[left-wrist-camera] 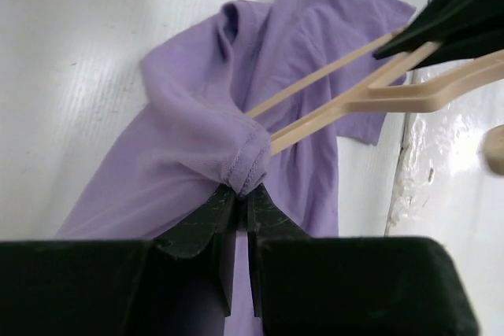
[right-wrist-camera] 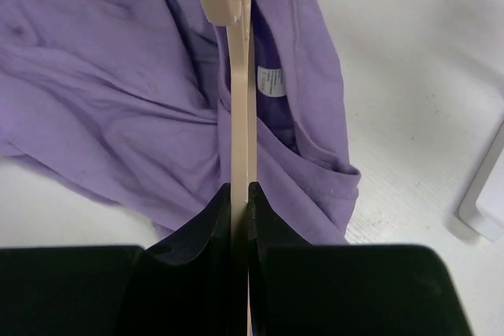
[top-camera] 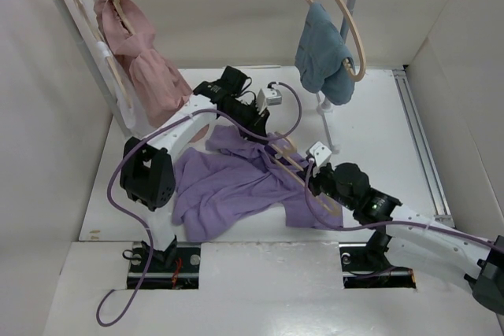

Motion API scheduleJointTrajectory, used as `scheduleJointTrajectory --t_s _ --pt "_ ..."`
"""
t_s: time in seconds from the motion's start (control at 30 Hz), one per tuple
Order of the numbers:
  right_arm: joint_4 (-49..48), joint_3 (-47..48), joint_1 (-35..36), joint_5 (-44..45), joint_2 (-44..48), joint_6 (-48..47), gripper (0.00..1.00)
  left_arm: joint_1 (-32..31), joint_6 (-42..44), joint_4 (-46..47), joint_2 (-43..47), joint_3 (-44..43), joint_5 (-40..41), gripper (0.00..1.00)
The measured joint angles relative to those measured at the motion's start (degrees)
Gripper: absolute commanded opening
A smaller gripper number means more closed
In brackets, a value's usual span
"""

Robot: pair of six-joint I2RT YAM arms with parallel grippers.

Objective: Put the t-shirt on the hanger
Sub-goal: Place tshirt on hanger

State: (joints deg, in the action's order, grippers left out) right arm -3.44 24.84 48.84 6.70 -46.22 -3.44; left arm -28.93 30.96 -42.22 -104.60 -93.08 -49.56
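1. Pinching a hemmed shirt edge with the left gripper, jaws tight, to hold an opening up. Perhaps the collar, hard to tell.
2. Clamping the hanger in the fully closed right gripper, aiming its arm toward 11 o'clock into that opening.
3. Leaving the rest of the shirt sprawled on the table, trailing toward 8 o'clock, hanger tip tucked under the lifted fold.

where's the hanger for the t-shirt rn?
Top external view, middle of the table: the hanger sits across the lavender t-shirt on its right side. It is clamped in the right gripper, its far end tucked into fabric the left gripper pinches.
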Motion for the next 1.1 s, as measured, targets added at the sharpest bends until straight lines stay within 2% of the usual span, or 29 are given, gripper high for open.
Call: scheduleJointTrajectory --t_s 0.07,0.1,0.13,0.27,0.33,0.37,0.5,0.57,0.83,0.93,1.1 --pt "-1.97 -0.94 0.0 0.35 -0.52 -0.44 0.0 -1.07 0.63 -0.33 0.02 0.0 0.15 0.0" --pt "-2.8 -1.29 0.0 0.46 -0.83 -0.61 0.0 -1.66 0.94 -0.52 0.04 -0.02 0.26 0.03" --pt "-3.8 -1.7 0.0 0.57 -1.16 -0.83 0.0 -2.01 1.22 -0.76 0.07 -0.17 0.44 0.26" --pt "-8.94 -5.11 -0.02 0.52 -1.51 -1.22 0.0 -2.93 2.89 -1.33 0.61 -0.74 2.25 0.58" --pt "-10.43 -6.6 0.0 0.35 -1.44 -1.31 0.0 -2.89 4.37 -1.4 1.36 -0.66 4.94 0.6" --pt "-10.93 -7.04 0.0 0.35 -1.36 -1.33 0.0 -2.84 5.05 -1.05 2.01 -0.26 6.67 0.67" --pt "-12.46 -7.93 0.0 0.26 -0.74 -1.36 0.0 -2.38 8.46 1.44 7.13 4.63 12.63 0.78" --pt "-13.05 -7.98 0.0 0.11 -0.63 -1.73 0.0 -2.08 10.14 3.54 10.38 7.69 15.28 1.0" --pt "-14.08 -7.98 0.0 -1.75 -0.63 -3.3 0.0 -2.01 19.32 19.04 21.11 21.24 20.72 1.0" --pt "-14.16 -7.98 0.0 -2.71 -0.63 -3.91 0.0 -2.97 24.11 22.67 21.44 24.33 21.51 1.0" --pt "-14.14 -7.98 0.0 -3.98 -0.52 -4.35 0.0 -4.0 28.02 24.37 17.99 23.67 19.8 1.0"
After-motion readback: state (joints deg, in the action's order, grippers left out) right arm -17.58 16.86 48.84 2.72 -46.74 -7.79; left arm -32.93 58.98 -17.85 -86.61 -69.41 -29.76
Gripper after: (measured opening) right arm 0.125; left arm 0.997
